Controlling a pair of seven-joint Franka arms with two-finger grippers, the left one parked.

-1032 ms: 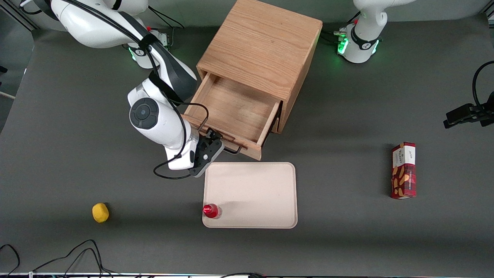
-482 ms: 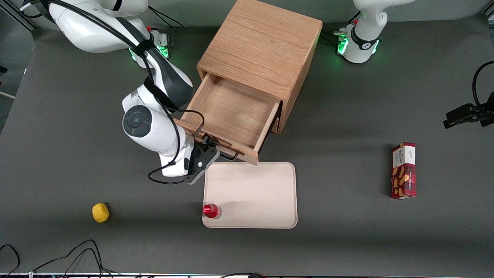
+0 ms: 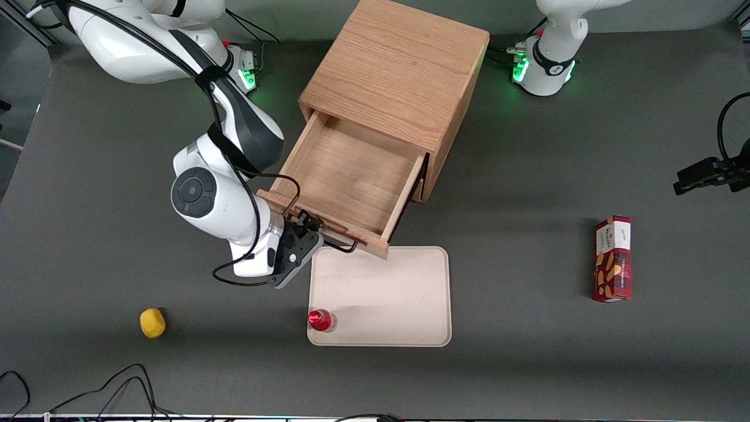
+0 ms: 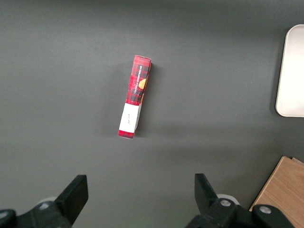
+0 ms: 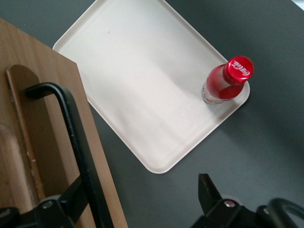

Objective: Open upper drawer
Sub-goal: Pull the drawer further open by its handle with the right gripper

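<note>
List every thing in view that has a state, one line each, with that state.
upper drawer: pulled well out, nothing inside, front corner over the tray's edge.
hand: at the drawer's black handle, a finger on either side.
bottle: upright, red cap on, standing on the tray's corner.
tray: flat, holds only the bottle.
snack box: lying closed on the table.
lemon: resting on the table.

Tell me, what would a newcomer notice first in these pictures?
First, the upper drawer of the wooden cabinet, pulled far out, with the gripper at its black handle. Next, nearer the front camera, a red bottle standing in a corner of the pale tray.
</note>
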